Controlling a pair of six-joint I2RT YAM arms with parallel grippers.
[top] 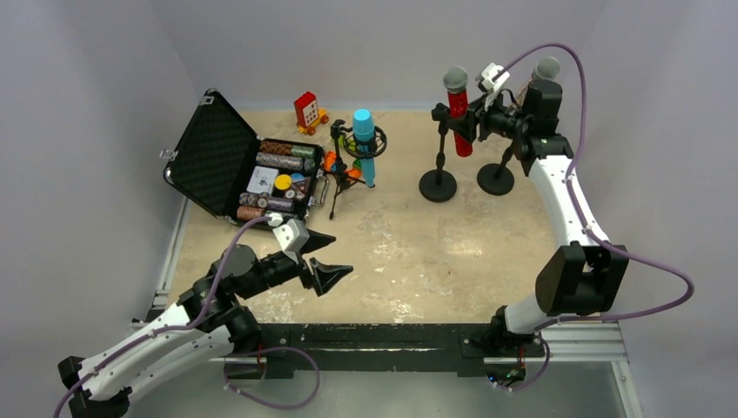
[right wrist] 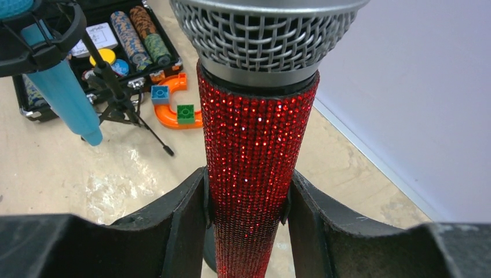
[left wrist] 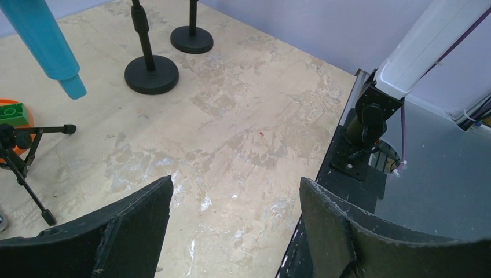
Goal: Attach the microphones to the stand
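My right gripper (top: 459,122) (right wrist: 248,194) is shut on the red glitter microphone (top: 459,117) (right wrist: 255,168), held upright at the top of a black round-base stand (top: 438,185). A second round-base stand (top: 496,178) stands right of it, with the silvery-pink microphone's grille head (top: 547,67) showing above the arm. The cyan-blue microphone (top: 364,144) (left wrist: 43,43) (right wrist: 63,98) sits in the ring holder of a small tripod stand (top: 341,178). My left gripper (top: 326,261) (left wrist: 234,191) is open and empty over the bare table near the front.
An open black case (top: 218,157) with poker chips lies at the left. A red toy (top: 306,111) stands at the back. An orange curved piece with blocks (right wrist: 173,107) lies by the tripod. The table's black front rail (top: 392,335) runs between the arm bases.
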